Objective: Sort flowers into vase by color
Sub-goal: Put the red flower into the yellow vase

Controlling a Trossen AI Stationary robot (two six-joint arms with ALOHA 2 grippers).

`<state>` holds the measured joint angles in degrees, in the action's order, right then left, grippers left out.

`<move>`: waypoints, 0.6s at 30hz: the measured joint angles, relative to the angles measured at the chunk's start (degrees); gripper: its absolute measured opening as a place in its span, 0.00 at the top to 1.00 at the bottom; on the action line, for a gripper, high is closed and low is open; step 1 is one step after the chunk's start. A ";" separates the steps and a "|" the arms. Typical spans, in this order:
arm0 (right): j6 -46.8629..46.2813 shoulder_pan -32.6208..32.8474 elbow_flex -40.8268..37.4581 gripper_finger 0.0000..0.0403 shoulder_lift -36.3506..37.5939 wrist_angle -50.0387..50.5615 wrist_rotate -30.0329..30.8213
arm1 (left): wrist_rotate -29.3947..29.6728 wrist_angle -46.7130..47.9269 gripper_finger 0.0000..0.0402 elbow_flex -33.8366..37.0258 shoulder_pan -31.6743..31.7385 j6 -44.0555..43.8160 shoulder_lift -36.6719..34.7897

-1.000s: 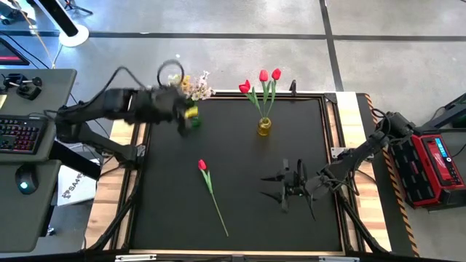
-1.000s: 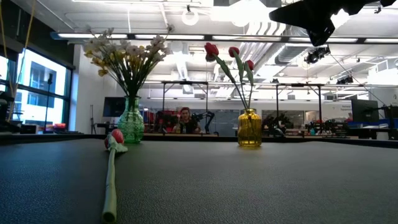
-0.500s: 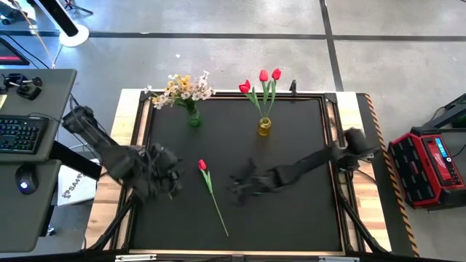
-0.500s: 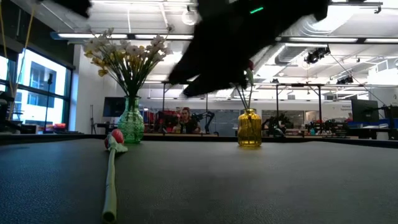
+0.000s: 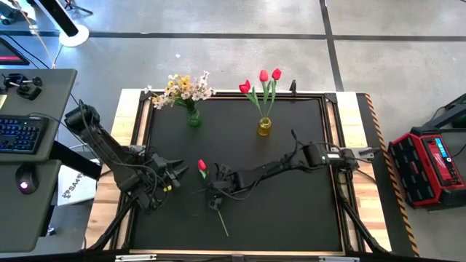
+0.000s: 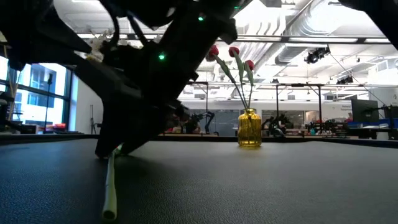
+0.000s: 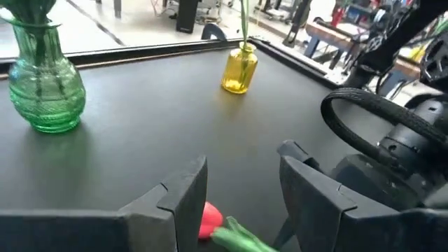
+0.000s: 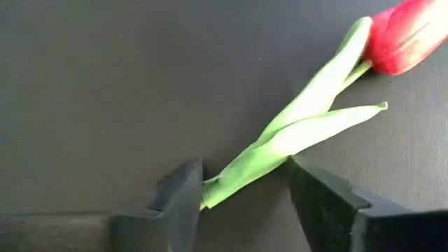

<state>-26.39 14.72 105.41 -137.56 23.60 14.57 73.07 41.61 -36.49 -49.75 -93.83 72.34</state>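
One red tulip [image 5: 202, 166] lies flat on the black mat, its stem running toward the near edge. My right gripper [image 5: 216, 193] is low over the middle of the stem, open, with a finger on each side of the stem [image 8: 241, 168] and its leaves. My left gripper [image 5: 178, 173] is open just left of the tulip's head [image 7: 210, 220], which shows between its fingers. A green glass vase [image 5: 194, 118] holds the white and yellow sprays. A yellow vase [image 5: 263, 127] holds three red tulips [image 5: 263, 76].
Both vases stand near the mat's far edge, well away from the grippers. The right arm [image 5: 291, 164] stretches across the middle of the mat from the right. Both arms block much of the low view. A desk with a keyboard [image 5: 22, 135] stands off the table's left side.
My left gripper has swung from the green vase toward the near-left and come down beside the lying tulip's head. My right arm has reached from the table's right side leftward across the mat and lowered over the tulip's stem. The tulip has stayed in place.
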 joint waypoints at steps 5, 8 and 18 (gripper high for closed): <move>1.18 0.38 1.81 0.70 -1.09 5.73 4.20 | 1.48 -8.48 0.58 1.50 0.28 7.12 0.18; 0.89 1.05 1.81 0.91 -0.96 11.27 9.48 | 2.55 -12.49 0.58 1.55 0.28 13.00 0.68; -7.36 5.65 -8.75 0.99 13.56 27.79 30.37 | 2.66 -21.68 0.58 1.53 0.28 22.66 3.38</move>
<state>-33.75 20.37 96.66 -124.00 51.39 44.94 75.72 19.93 -34.96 -49.47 -71.17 75.72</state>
